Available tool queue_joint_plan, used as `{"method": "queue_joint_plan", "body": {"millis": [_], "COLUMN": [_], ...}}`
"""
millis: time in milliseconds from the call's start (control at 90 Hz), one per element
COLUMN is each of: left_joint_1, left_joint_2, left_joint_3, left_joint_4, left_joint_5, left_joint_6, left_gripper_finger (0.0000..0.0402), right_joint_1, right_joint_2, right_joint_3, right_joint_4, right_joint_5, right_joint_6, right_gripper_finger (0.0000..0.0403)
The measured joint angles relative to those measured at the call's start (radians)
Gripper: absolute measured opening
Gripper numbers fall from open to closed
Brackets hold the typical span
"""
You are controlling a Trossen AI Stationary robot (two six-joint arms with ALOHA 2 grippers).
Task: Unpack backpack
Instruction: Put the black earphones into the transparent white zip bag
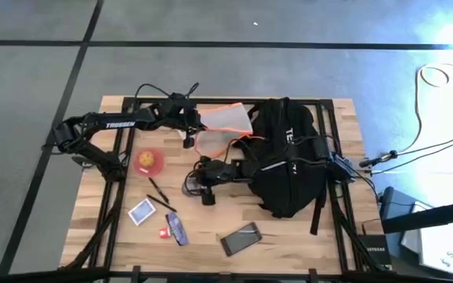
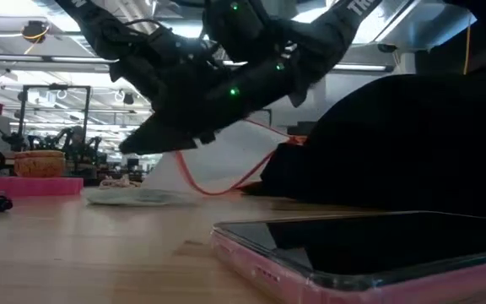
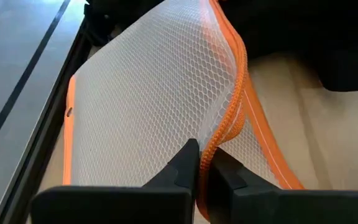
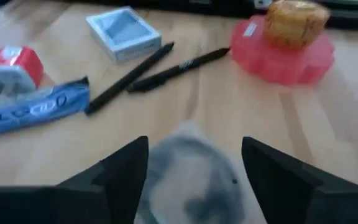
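The black backpack (image 1: 289, 157) lies on the table's right half, white lettering up. A white mesh pouch with an orange zip edge (image 1: 225, 119) sticks out of its left side, far end toward the backpack and slanting in the low view (image 2: 218, 160). My left gripper (image 1: 197, 124) is shut on the pouch. My right gripper (image 1: 204, 187) hovers low, left of the backpack, open, with a blurred pale thing (image 4: 191, 177) between its fingers. I cannot tell whether they touch it. My left gripper pinches the pouch's orange zip edge (image 3: 219, 134) between its two fingertips (image 3: 188, 163). The fingers come in from the table's left. The mesh rises away from the fingers toward the backpack, and the zip edge bends beside the hold.
Left of the backpack lie a pink dish with a squat orange-brown piece like a small cake, two black pens (image 1: 160, 195), a small card box (image 1: 142, 211), a red-white block (image 1: 163, 233), a blue wrapper (image 1: 178, 228) and a phone in a pink case (image 1: 241, 238).
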Motion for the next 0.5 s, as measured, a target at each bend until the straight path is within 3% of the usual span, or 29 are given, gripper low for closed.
{"method": "queue_joint_plan", "body": {"millis": [267,500], "left_joint_1": [0.0,0.0], "left_joint_2": [0.0,0.0], "left_joint_3": [0.0,0.0], "left_joint_4": [0.003,0.002], "left_joint_5": [0.0,0.0], "left_joint_6": [0.004,0.004], "left_gripper_finger": [0.0,0.0], "right_joint_1": [-0.01,-0.018], "right_joint_2": [0.091,0.107], "right_joint_3": [0.0,0.004], "right_joint_4": [0.008,0.005], "right_joint_5": [0.01,0.117], "right_joint_6": [0.005,0.002], "right_gripper_finger": [0.0264,0.0264]}}
